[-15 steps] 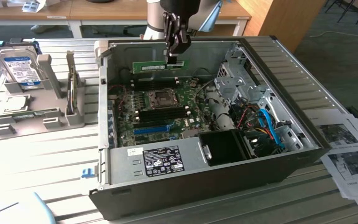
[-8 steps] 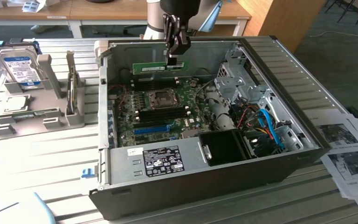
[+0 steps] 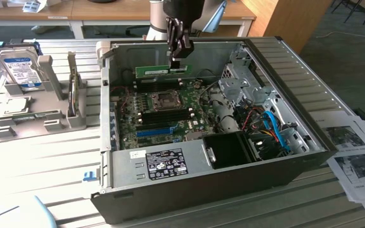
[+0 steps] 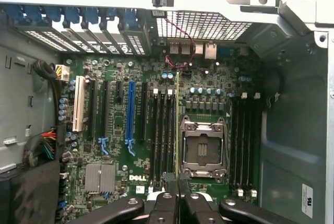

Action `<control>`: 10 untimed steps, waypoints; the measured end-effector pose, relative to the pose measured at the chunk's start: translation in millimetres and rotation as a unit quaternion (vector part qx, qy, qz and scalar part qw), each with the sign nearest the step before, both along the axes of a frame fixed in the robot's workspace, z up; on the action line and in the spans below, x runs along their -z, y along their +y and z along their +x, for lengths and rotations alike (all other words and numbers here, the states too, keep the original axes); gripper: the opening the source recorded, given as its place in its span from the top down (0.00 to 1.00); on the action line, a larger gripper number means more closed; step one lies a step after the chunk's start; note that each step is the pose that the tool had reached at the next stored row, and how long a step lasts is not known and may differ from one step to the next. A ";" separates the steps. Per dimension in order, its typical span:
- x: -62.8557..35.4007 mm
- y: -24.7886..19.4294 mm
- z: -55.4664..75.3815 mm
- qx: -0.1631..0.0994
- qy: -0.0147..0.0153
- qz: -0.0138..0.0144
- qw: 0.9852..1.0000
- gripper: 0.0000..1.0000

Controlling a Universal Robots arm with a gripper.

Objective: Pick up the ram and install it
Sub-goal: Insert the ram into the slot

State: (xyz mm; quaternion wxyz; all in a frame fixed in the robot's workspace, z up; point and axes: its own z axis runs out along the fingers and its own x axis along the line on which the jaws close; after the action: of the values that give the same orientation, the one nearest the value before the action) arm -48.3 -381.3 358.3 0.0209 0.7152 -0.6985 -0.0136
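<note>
In the exterior view the ram (image 3: pixel 152 71), a thin green stick, hangs level above the far part of the open computer case (image 3: pixel 284 61). My gripper (image 3: pixel 177 64) is shut on its end toward the exterior view's right. In the wrist view the ram (image 4: pixel 177 125) shows edge-on as a thin line running out from between my fingertips (image 4: pixel 178 190). It lies over the motherboard (image 4: pixel 209 78), between a bank of long black slots (image 4: pixel 162 130) and the processor socket (image 4: pixel 202 148). Another bank of black slots (image 4: pixel 245 135) sits on the socket's other side.
A blue slot (image 4: pixel 130 112) and a white slot (image 4: pixel 79 104) lie beside the black ones. Drive cages (image 3: pixel 243 80), cables (image 3: pixel 274 128) and a black shroud (image 3: pixel 230 149) crowd the case's right. Hard drives (image 3: pixel 19 69) stand in a grey rack at left; papers (image 3: pixel 353 156) lie at right.
</note>
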 end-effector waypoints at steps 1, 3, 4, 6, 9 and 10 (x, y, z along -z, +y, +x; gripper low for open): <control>0.8 0.0 0.0 0.000 0.000 0.000 1.000 0.89; 2.3 0.0 0.0 0.000 0.000 0.000 1.000 0.89; 3.1 0.0 0.0 0.000 0.000 0.000 1.000 0.89; 4.6 0.0 0.0 0.000 0.000 0.000 1.000 0.89; 6.7 0.0 0.0 0.000 0.000 0.000 1.000 0.89; 7.5 0.0 0.0 0.000 0.000 -0.001 1.000 0.89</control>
State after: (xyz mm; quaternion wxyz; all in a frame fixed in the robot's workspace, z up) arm -48.4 -381.3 350.8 0.0213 0.7152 -0.6985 -0.0132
